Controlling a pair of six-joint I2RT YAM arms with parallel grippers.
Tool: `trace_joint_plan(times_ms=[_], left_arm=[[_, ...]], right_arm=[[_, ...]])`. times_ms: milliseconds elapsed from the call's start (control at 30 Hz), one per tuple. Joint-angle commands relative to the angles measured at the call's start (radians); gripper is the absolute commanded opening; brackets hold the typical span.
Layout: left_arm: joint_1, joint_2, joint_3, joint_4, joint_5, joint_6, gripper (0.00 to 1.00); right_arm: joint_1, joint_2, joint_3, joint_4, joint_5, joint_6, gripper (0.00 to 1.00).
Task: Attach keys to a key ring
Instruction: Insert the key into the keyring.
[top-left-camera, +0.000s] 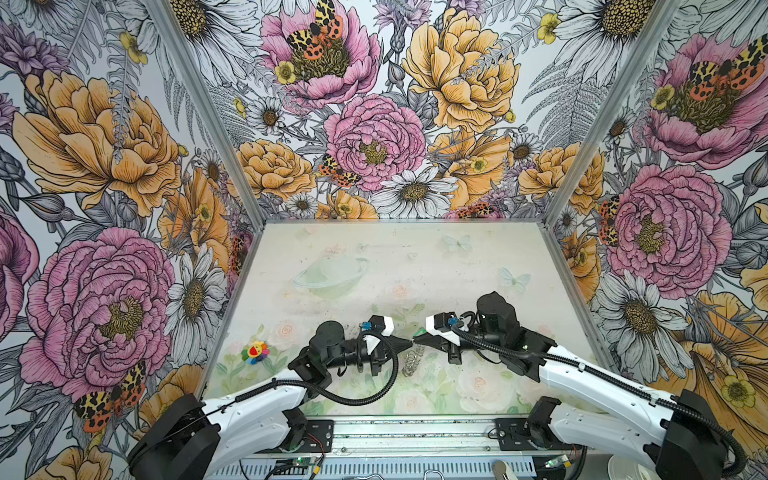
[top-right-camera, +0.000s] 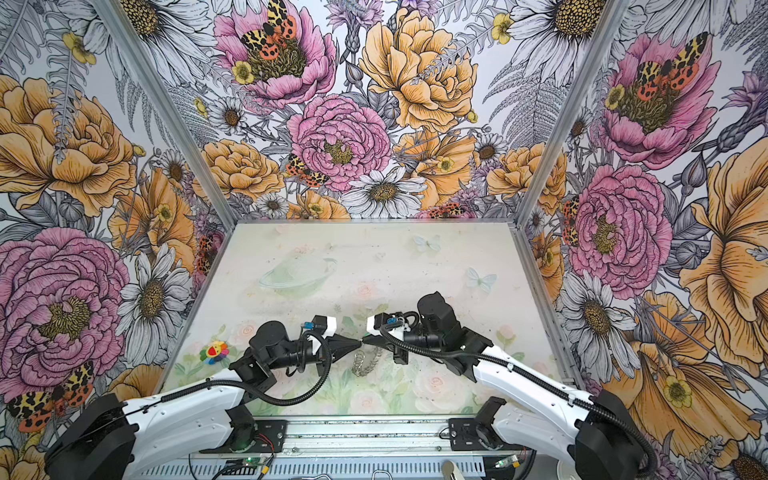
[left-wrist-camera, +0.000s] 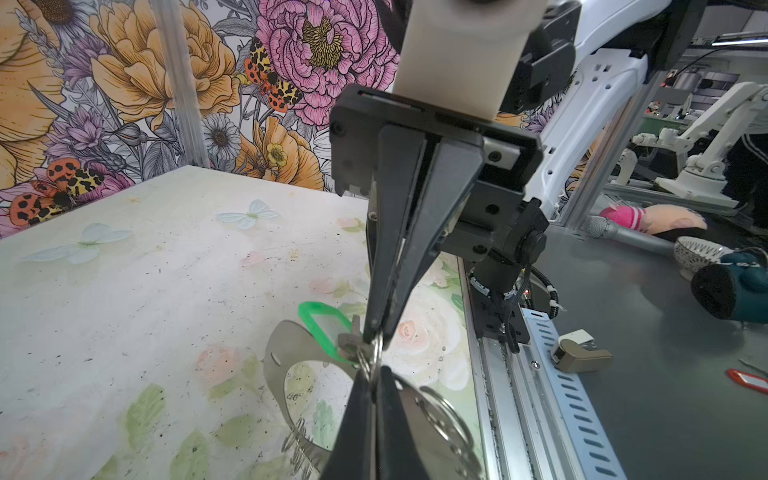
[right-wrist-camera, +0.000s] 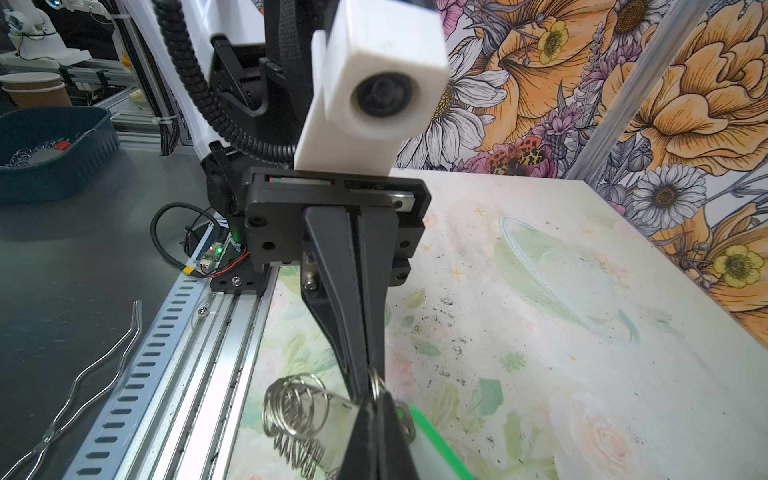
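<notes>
Off beside the cell, a dark blue ribbed plastic tub (right-wrist-camera: 83, 158) holds a tangle of loose silver rings (right-wrist-camera: 23, 157) and a red tag (right-wrist-camera: 62, 145). Paper cups (right-wrist-camera: 33, 87) stand near it.

The worktop (top-left-camera: 374, 266) is a pale sheet printed with faded roses, leaves and butterflies, and it is speckled with black grit. Bold flower-and-moth wallpaper closes it in on three sides, set between aluminium posts, and a slotted aluminium rail (right-wrist-camera: 137, 386) runs along the front.

The key ring (top-left-camera: 411, 363), a flat grey horseshoe plate edged with springy wire loops, sits near the front middle, just under the two gripper tips. The left gripper (top-left-camera: 409, 342) and right gripper (top-left-camera: 417, 340) meet tip to tip, their black tapered fingers pinched narrow. The left clamps one wire ring (left-wrist-camera: 376, 353). The right clamps the small key (left-wrist-camera: 348, 343), whose glossy green tag (left-wrist-camera: 309, 308) hangs against the plate.

A rainbow flower toy (top-left-camera: 255, 352) lies well apart.
</notes>
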Motion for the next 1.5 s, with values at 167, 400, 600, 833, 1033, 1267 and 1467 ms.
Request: trace_joint_plan(times_ms=[167, 400, 600, 833, 1033, 1267, 1467], left_arm=[[0.003, 0.003, 0.051, -0.051, -0.046, 0.022, 0.00], [-0.026, -0.018, 0.093, -0.220, -0.151, 0.108, 0.00], [-0.049, -0.017, 0.123, -0.302, -0.177, 0.159, 0.00], [-0.055, 0.004, 0.132, -0.308, -0.131, 0.166, 0.00], [-0.061, 0.025, 0.143, -0.315, -0.098, 0.168, 0.00], [-0.061, 0.028, 0.146, -0.315, -0.092, 0.168, 0.00], [-0.060, 0.027, 0.145, -0.312, -0.098, 0.169, 0.00]], right_arm=[[-0.003, 0.011, 0.019, 0.014, -0.001, 0.011, 0.00], [-0.007, 0.003, 0.033, -0.072, 0.054, -0.023, 0.12], [-0.007, 0.011, 0.044, -0.108, 0.090, -0.053, 0.22], [-0.007, 0.047, 0.065, -0.118, 0.087, -0.062, 0.20], [-0.007, 0.072, 0.074, -0.124, 0.060, -0.061, 0.19], [-0.006, 0.091, 0.079, -0.135, 0.030, -0.062, 0.15], [-0.005, 0.104, 0.084, -0.146, 0.019, -0.061, 0.10]])
